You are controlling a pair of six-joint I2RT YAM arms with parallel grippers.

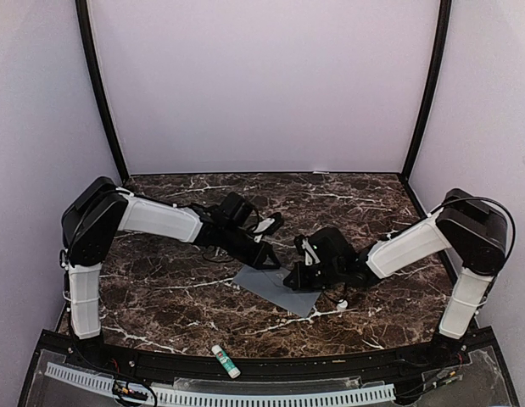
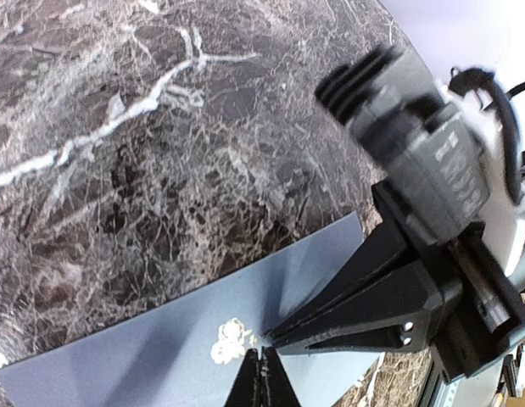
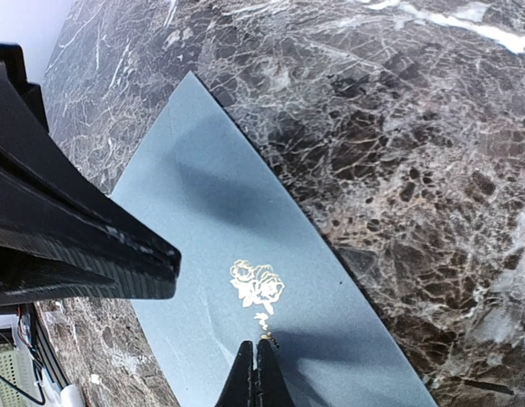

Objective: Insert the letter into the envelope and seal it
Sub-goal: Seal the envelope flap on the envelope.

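The left gripper (image 2: 262, 356) has its two fingers drawn together with nothing between them. The joined tips come down on the envelope (image 2: 160, 356) just beside a gold rose emblem (image 2: 228, 341). The right gripper (image 3: 256, 349) is likewise closed on nothing, its tips meeting the same grey face just below that emblem. From each wrist view the other arm's closed fingers come in as a dark wedge pointing at the same spot, so the two sets of tips stand very near each other, on either side of the rose.

Closed fingers give a narrow, stiff point, which suits pressing paper flat rather than picking it up. Two points close together at the emblem look like a push on the closure to make it stick, with one arm perhaps also keeping the envelope from sliding on the smooth stone.

The envelope lies flat on the marble table (image 1: 347, 203), between the two arms and nearer the front edge, turned at an angle to it. Its flap edge cannot be made out clearly, though the face appears shut and smooth. The letter shows in no view; it is probably inside already, but that cannot be confirmed. On that reading the task is at its sealing step.

A glue stick (image 1: 226, 361) lies on the dark front ledge, well apart from the envelope and both grippers.
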